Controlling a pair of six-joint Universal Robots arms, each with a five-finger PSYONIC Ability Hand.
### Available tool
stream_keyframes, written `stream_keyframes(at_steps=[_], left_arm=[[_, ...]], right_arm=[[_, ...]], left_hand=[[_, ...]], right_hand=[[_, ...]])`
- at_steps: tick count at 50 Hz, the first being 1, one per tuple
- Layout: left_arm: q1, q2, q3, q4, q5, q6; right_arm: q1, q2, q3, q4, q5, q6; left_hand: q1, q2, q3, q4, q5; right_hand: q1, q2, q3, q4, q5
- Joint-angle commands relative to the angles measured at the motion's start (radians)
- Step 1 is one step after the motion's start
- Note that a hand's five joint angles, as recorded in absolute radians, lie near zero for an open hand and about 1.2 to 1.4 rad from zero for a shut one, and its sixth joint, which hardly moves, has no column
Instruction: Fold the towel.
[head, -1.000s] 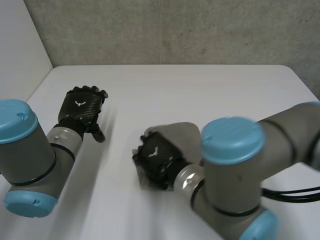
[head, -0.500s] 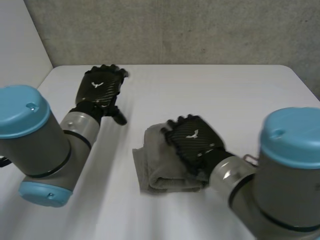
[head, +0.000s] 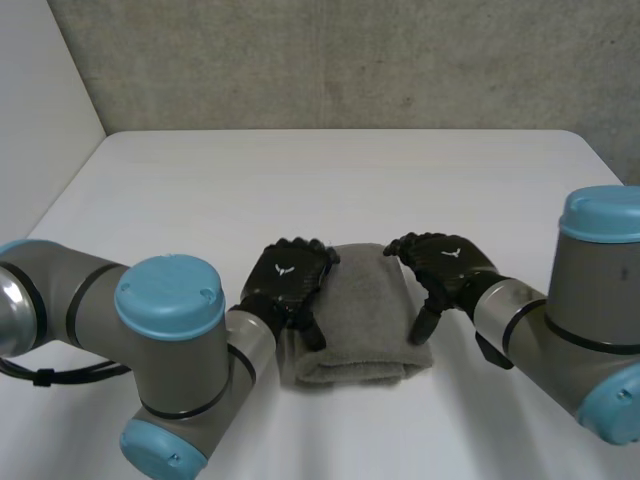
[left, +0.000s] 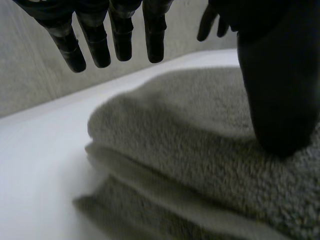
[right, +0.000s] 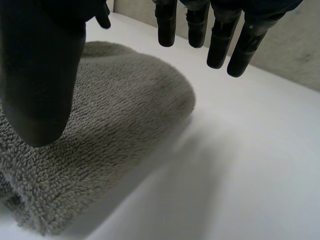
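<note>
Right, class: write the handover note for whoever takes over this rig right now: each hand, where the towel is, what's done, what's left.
Towel: folded in thick layers on the white table, between the hands.
Left hand: open, at the left edge, thumb resting on top.
Right hand: open, at the right edge, thumb on top.
Done: the folding, by the look of it.
Left: probably only lifting both hands clear.

The towel (head: 355, 310) is plain grey, without pattern. The worktop (head: 330, 180) is white. The left hand (head: 285, 285) and right hand (head: 445, 265) are black, each with a small white emblem. The arms (head: 60, 300) are grey with light-blue caps. The wall (head: 330, 60) is speckled grey.
</note>
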Motion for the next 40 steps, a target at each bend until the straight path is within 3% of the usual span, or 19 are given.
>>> stream_keyframes(at_steps=[1,20,24,30,32,34,35,37,38,40], left_arm=[[0.024,-0.038,-0.033,0.001,-0.003,0.005],[0.098,-0.04,-0.091,0.006,-0.005,0.123],[0.099,-0.031,-0.093,0.001,-0.005,0.121],[0.107,0.072,-0.077,-0.006,-0.003,0.111],[0.107,0.104,-0.071,-0.006,-0.005,0.111],[0.107,0.135,-0.057,-0.008,-0.003,0.112],[0.107,0.161,-0.039,-0.011,-0.005,0.112],[0.107,0.186,-0.021,-0.02,-0.005,0.112],[0.107,0.207,0.002,-0.041,-0.008,0.112],[0.108,0.227,0.032,-0.068,-0.012,0.111]], right_arm=[[0.022,0.091,-0.053,0.0,-0.019,0.017],[0.059,0.196,-0.075,-0.056,-0.009,0.015],[0.062,0.184,-0.075,-0.053,-0.003,0.012],[0.057,0.051,-0.072,-0.049,0.003,0.017],[0.051,0.011,-0.073,-0.052,0.023,0.02],[0.045,-0.05,-0.095,-0.056,0.134,0.032],[0.045,-0.05,-0.095,-0.056,0.135,0.032],[0.036,-0.089,-0.142,-0.044,0.271,0.018],[0.036,-0.089,-0.142,-0.044,0.271,0.018],[0.005,-0.118,-0.168,-0.029,0.361,0.0]], left_hand=[[-0.071,-0.028,-0.058,-0.066,-0.009],[-0.071,-0.028,-0.058,-0.066,-0.009],[-0.071,-0.028,-0.058,-0.066,-0.009],[-0.077,-0.034,-0.058,-0.066,-0.015],[-0.071,-0.028,-0.058,-0.066,-0.009],[-0.068,-0.025,-0.058,-0.066,-0.006],[-0.071,-0.028,-0.058,-0.066,-0.009],[-0.077,-0.034,-0.058,-0.066,-0.015],[-0.08,-0.037,-0.058,-0.066,-0.018],[-0.086,-0.043,-0.058,-0.066,-0.024]], right_hand=[[-0.059,-0.077,-0.053,-0.076,-0.062],[-0.059,-0.077,-0.053,-0.076,-0.062],[-0.059,-0.077,-0.053,-0.076,-0.062],[-0.059,-0.077,-0.053,-0.076,-0.062],[-0.059,-0.077,-0.053,-0.076,-0.062],[-0.059,-0.077,-0.053,-0.076,-0.062],[-0.059,-0.077,-0.053,-0.076,-0.062],[-0.059,-0.077,-0.053,-0.076,-0.062],[-0.059,-0.077,-0.053,-0.076,-0.062],[-0.059,-0.077,-0.053,-0.076,-0.062]])
